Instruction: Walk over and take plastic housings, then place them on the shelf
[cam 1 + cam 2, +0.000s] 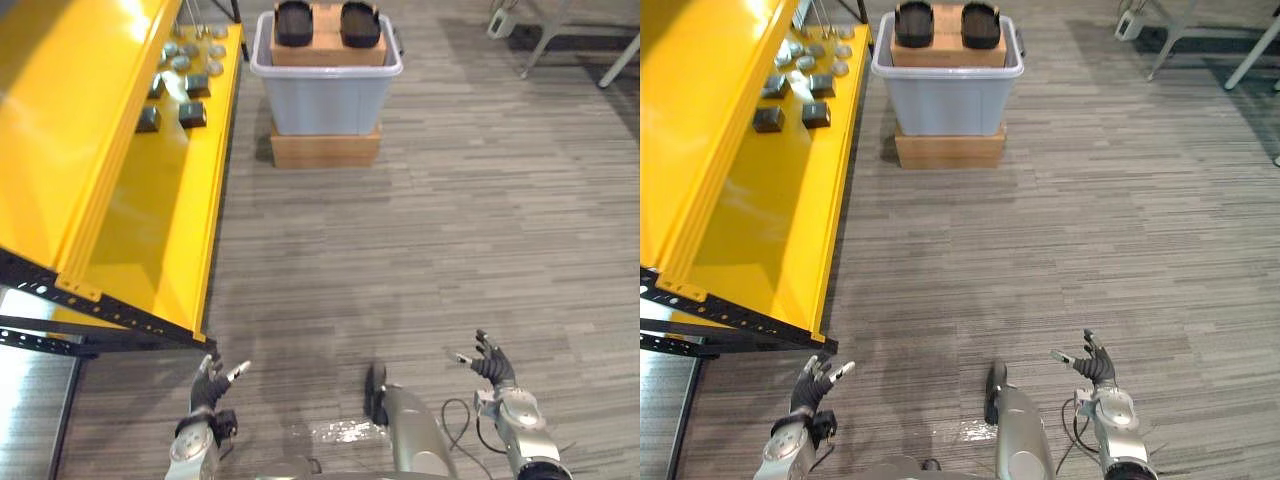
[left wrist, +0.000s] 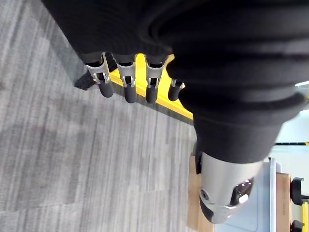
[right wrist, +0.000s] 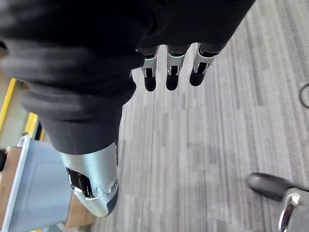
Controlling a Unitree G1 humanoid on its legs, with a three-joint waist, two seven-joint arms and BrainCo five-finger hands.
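Two black plastic housings (image 1: 294, 22) (image 1: 360, 24) lie on a cardboard box inside a grey bin (image 1: 325, 95) at the far end of the floor. The yellow shelf (image 1: 150, 190) runs along the left side. My left hand (image 1: 208, 386) hangs low at the bottom left, near the shelf's front corner, fingers (image 2: 126, 87) straight and holding nothing. My right hand (image 1: 493, 366) is at the bottom right over bare floor, fingers (image 3: 171, 72) relaxed and empty. Both hands are far from the bin.
The bin stands on a cardboard box (image 1: 325, 148). Several small dark blocks (image 1: 191, 113) and silver discs (image 1: 180, 62) sit on the far part of the shelf. Table legs (image 1: 545, 40) stand at the back right. Grey carpet (image 1: 420, 240) stretches between me and the bin.
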